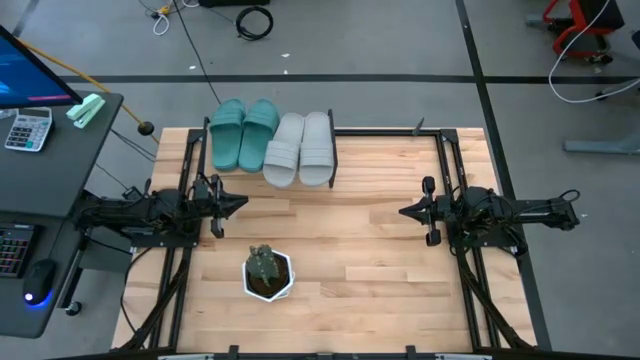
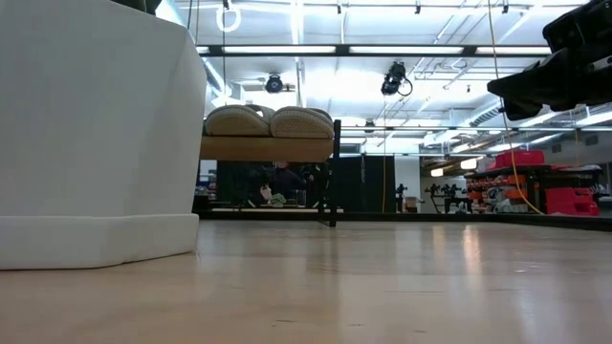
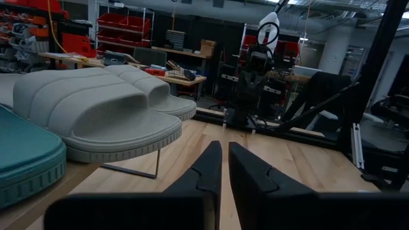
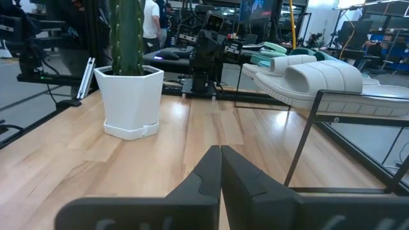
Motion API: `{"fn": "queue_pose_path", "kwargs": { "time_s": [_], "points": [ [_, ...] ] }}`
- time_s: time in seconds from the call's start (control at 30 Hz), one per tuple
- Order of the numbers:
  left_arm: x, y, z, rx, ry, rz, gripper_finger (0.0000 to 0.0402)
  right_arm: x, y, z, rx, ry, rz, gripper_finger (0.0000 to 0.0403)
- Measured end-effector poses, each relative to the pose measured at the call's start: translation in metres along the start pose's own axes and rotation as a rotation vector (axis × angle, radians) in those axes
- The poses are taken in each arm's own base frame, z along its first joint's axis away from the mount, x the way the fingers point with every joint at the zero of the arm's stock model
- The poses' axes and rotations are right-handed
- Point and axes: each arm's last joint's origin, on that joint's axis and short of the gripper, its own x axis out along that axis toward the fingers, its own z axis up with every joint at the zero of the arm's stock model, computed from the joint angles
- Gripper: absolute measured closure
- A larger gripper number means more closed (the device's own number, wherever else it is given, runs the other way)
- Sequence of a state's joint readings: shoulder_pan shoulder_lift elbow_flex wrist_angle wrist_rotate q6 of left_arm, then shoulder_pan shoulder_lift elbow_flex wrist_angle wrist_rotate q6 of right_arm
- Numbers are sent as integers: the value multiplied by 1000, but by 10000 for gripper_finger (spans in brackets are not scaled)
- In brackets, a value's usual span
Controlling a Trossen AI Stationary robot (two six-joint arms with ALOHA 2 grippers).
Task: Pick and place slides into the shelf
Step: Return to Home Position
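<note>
Left tool (image 1: 242, 203) seems closed; slides (image 1: 272, 148) on shelf (image 2: 268, 148).

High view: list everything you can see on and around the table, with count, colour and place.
teal slides: two, teal green, on the shelf, its left end
grey slides: two, light grey, on the shelf beside the teal pair
shelf: one, light wood top, black legs, table edge at the high view's top
potted plant: one, green in white pot, on table, opposite edge
table: one, light wood
calculator: one, pale, side desk beyond left arm
left gripper: one, dark, empty, table's left side
right gripper: one, dark, empty, table's right side
</note>
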State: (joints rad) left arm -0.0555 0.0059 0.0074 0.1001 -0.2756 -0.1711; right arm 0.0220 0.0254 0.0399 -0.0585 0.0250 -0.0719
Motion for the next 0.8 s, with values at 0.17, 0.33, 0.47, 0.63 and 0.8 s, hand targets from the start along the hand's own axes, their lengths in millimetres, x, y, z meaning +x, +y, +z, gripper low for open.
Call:
{"fn": "queue_pose_path", "kwargs": {
  "time_s": [0.17, 0.33, 0.47, 0.63, 0.8],
  "points": [
    [0, 0, 0, 0, 0, 0, 374, 0, 0, 0, 0, 1, 0, 389],
    [0, 0, 0, 1, 1, 0, 366, 0, 0, 0, 0, 1, 0, 389],
    [0, 0, 0, 1, 1, 0, 361, 0, 0, 0, 0, 1, 0, 389],
    [0, 0, 0, 0, 0, 0, 367, 0, 0, 0, 0, 1, 0, 389],
    [0, 0, 0, 0, 0, 0, 376, 0, 0, 0, 0, 1, 0, 389]
  ]
}}
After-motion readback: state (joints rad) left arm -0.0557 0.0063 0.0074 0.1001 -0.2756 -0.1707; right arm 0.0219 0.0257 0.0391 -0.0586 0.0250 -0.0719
